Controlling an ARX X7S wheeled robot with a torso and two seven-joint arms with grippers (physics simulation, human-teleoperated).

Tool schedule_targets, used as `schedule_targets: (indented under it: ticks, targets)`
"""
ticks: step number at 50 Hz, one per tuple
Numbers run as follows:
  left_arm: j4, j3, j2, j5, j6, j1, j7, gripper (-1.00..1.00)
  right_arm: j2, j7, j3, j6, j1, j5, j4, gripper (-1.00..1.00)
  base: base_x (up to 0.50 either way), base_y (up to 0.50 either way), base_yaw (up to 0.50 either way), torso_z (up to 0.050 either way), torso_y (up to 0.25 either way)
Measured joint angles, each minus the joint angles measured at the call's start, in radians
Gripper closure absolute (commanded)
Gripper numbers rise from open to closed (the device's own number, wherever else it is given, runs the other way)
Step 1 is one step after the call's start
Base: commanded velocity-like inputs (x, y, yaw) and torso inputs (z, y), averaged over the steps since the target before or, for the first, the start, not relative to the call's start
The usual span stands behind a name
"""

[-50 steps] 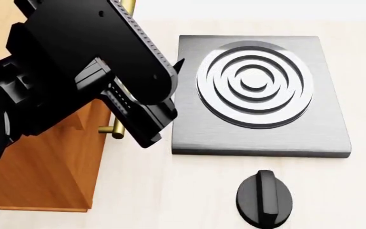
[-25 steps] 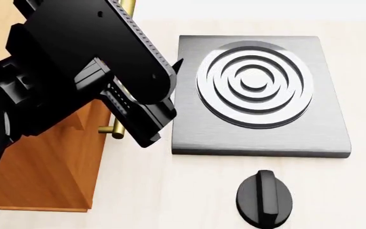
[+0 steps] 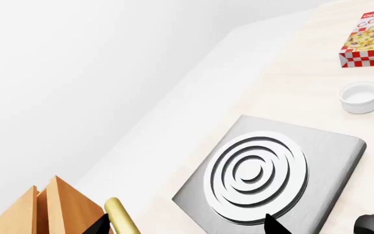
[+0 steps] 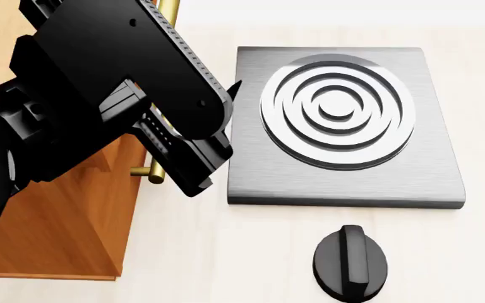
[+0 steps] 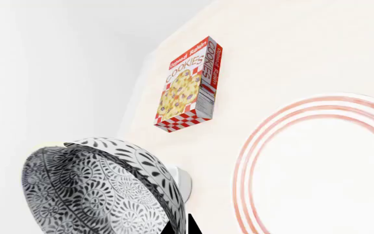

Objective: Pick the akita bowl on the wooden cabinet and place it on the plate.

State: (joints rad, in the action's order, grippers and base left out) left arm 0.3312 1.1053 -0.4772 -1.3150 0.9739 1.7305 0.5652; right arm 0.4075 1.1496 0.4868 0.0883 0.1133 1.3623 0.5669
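Black-and-white patterned akita bowl [image 5: 99, 187] held at its rim by the right gripper [image 5: 180, 225], beside the wide white red-ringed plate [image 5: 317, 170]: carrying step, judged. Next: centring over that plate, lowering, releasing. Left gripper [image 3: 183, 225] near the orange-brown wooden cabinet [image 4: 48, 233]; open or closed, cannot tell.

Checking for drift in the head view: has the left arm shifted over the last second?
Yes, slightly. The left arm has edged toward the picture's left and a little down, away from the stove plate, which has not moved; the black knob also stays put.

Brushed-metal hob [image 4: 343, 126]; grained wooden cabinet [image 4: 53, 227] with brass handle [image 3: 123, 217]
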Motion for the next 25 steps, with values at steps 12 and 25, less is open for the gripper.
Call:
schedule_targets:
  ticks: [12, 25]
  targets:
    - [-0.001, 0.003, -0.001, 0.004, -0.004, -0.005, -0.001, -1.0, 0.001, -0.021, -0.02, 0.009, 0.008, -0.019, -0.071, 1.0, 0.0, 0.0, 0.0, 0.0, 0.001]
    - [-0.003, 0.005, -0.001, 0.006, -0.006, -0.008, -0.002, -1.0, -0.011, -0.048, -0.034, 0.006, 0.01, -0.035, -0.146, 1.0, 0.0, 0.0, 0.0, 0.001, 0.0]
